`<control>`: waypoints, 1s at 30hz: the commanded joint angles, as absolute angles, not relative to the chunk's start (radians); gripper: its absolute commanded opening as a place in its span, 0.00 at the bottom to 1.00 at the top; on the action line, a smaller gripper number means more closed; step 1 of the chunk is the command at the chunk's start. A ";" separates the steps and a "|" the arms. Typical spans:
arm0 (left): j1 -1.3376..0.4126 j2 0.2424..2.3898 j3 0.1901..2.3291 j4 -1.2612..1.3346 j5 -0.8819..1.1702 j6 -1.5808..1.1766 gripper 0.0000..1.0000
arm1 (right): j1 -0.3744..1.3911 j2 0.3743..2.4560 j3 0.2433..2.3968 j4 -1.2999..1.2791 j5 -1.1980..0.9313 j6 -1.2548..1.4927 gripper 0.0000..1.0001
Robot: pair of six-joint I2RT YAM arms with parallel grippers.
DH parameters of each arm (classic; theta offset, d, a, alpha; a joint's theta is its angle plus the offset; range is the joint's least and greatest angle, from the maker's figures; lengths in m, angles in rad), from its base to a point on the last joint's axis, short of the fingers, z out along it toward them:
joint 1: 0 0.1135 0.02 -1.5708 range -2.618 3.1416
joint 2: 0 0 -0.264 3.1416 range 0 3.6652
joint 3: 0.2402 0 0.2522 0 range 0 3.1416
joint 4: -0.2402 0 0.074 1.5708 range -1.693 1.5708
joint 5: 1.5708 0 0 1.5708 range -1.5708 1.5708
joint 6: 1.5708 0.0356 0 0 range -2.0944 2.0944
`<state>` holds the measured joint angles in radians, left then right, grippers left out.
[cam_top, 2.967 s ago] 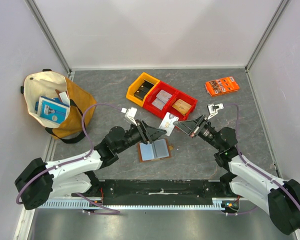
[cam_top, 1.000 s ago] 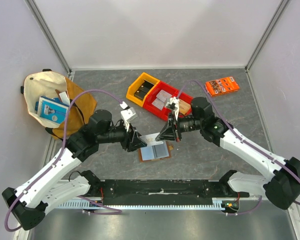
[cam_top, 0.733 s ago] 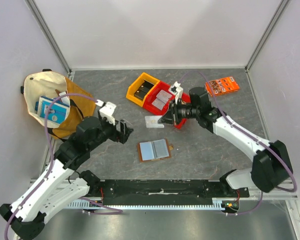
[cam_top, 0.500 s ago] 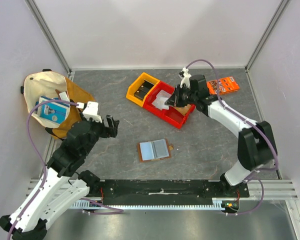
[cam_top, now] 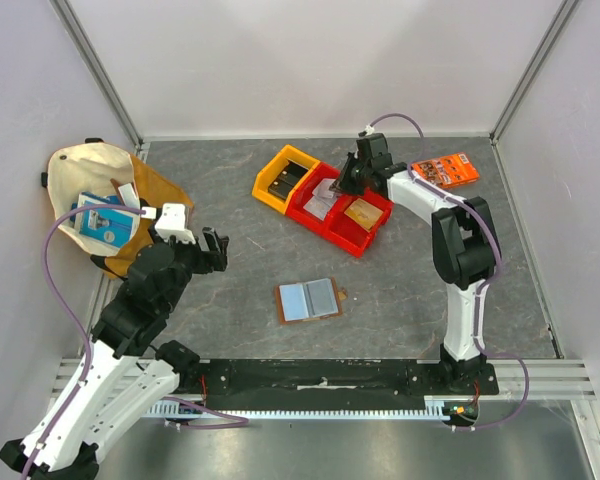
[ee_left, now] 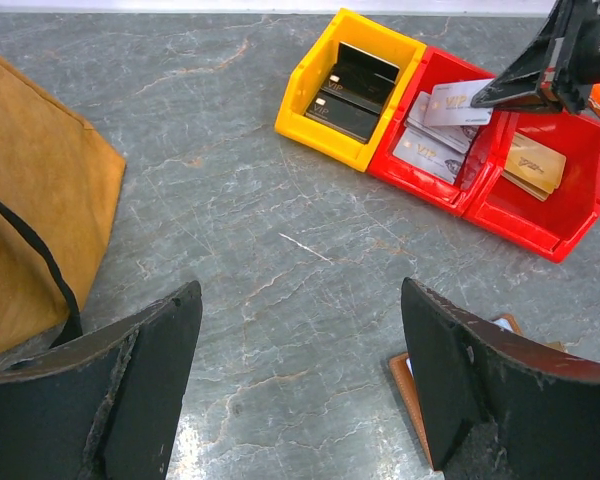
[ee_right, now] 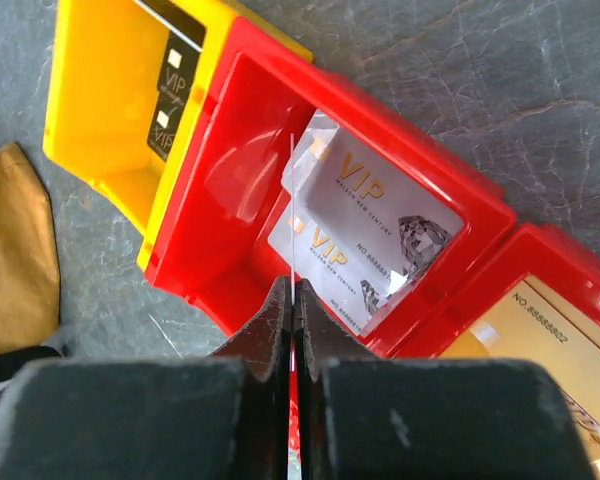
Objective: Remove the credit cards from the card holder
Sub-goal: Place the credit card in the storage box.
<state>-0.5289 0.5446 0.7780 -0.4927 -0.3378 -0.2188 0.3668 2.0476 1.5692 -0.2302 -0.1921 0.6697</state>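
The grey stone-patterned worktop (cam_top: pixel 410 300) carries everything. Landmark: the middle red bin (ee_right: pixel 230 230).

- A cream-and-mustard tote bag (cam_top: pixel 155 200) lies far to its left.
- The left claw (ee_left: pixel 300 300) hangs well apart from the bin, to its left and nearer the arm bases. Its fingers are spread wide and hold nothing.
- The right claw (ee_right: pixel 292 300) is directly over the bin, pinched tight on a grey-white credit card (ee_left: pixel 458 100) that stands on edge above the bin's inside.
- A yellow bin (ee_left: pixel 310 85) touches the middle red bin's left side and holds dark cards (ee_left: pixel 350 85).
- A second red bin (ee_left: pixel 570 215) touches its right side and holds a gold card (ee_left: pixel 535 165).
- The card holder (cam_top: pixel 309 299) lies open and flat on the worktop, well apart from the bin and nearer the bases. Its pale blue-grey inside faces up; I cannot tell whether cards remain in it.
- An orange packet (cam_top: pixel 445 171) lies off to the right.
- Grey-white VIP cards (ee_right: pixel 380 215) lie overlapping inside the bin.
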 commanded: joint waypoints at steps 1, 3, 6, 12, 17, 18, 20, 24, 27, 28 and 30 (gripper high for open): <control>-0.517 0.543 0.775 -0.468 -0.325 -0.241 0.86 | 0.362 2.083 1.643 -0.235 -0.178 0.748 0.02; -0.514 0.540 0.773 -0.468 -0.322 -0.241 0.86 | 0.359 2.095 1.651 -0.227 -0.176 0.762 0.05; -0.512 0.538 0.772 -0.468 -0.318 -0.239 0.86 | 0.354 2.114 1.660 -0.221 -0.170 0.785 0.09; -0.512 0.543 0.770 -0.468 -0.310 -0.236 0.86 | 0.336 2.151 1.675 -0.210 -0.209 0.813 0.15; -0.515 0.552 0.770 -0.468 -0.288 -0.232 0.85 | 0.336 2.105 1.632 -0.209 -0.157 0.793 0.17; -0.512 0.555 0.770 -0.469 -0.284 -0.232 0.85 | 0.336 2.091 1.625 -0.209 -0.149 0.785 0.18; -0.512 0.560 0.770 -0.466 -0.278 -0.232 0.85 | 0.333 2.068 1.608 -0.209 -0.141 0.770 0.20; -0.512 0.564 0.770 -0.466 -0.272 -0.233 0.85 | 0.334 2.031 1.582 -0.209 -0.147 0.750 0.12; -0.511 0.563 0.770 -0.468 -0.272 -0.233 0.84 | 0.333 2.029 1.575 -0.187 -0.159 0.770 0.00; -0.512 0.563 0.769 -0.466 -0.272 -0.233 0.84 | 0.331 2.029 1.569 -0.164 -0.167 0.785 0.00; -0.512 0.564 0.769 -0.468 -0.275 -0.235 0.84 | 0.331 2.019 1.531 -0.105 -0.179 0.831 0.00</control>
<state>-0.5167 0.5621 0.7708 -0.4927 -0.2821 -0.2188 0.3374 2.0739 1.5784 -0.2073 -0.1692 0.7750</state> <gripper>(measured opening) 0.845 0.006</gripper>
